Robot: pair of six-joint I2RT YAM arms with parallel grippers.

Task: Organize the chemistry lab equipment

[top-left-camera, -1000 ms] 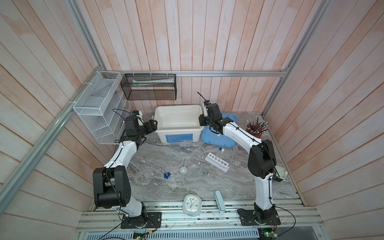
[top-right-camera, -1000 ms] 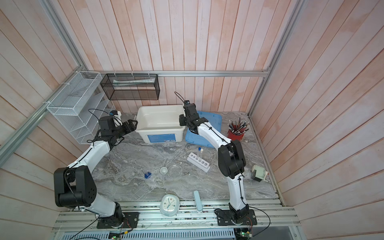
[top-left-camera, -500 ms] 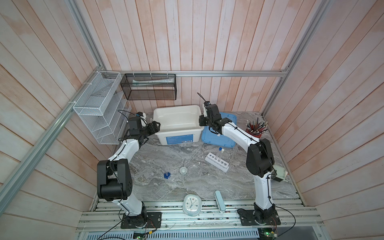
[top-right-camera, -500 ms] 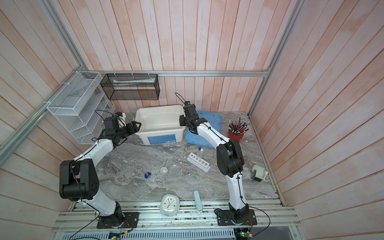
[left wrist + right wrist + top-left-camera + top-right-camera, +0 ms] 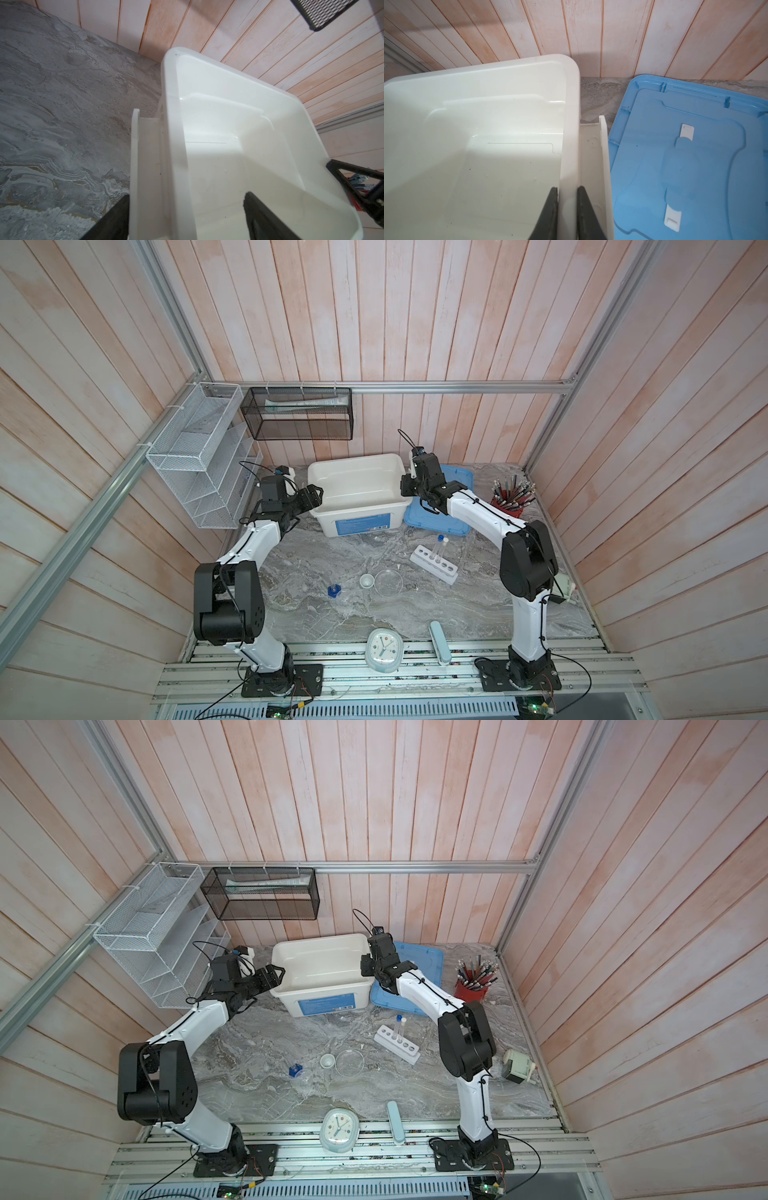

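Rack [image 5: 446,572] with two tubes [image 5: 437,547]: table [image 5: 316,572] centre. Right gripper [image 5: 567,187] pinches white bin [image 5: 332,516] rim; left gripper [image 5: 186,195] gapes astride opposite rim

- Both top views look steeply down from high above the near edge of the marble table [image 5: 316,572], facing the back plank wall [image 5: 374,323].
- They stand far off and take in the whole tabletop, from the white bin [image 5: 357,485] at the back to the white six-hole rack [image 5: 433,565] nearer the middle.
- The two are nearly equal, with things shifted slightly sideways between them.
- The left wrist view sits close over the bin's left end, with tabletop beside it and wall beyond.
- The right wrist view sits close over the bin's right end, with the blue lid [image 5: 695,155] alongside.
- Both wrist views share the bin's inside.
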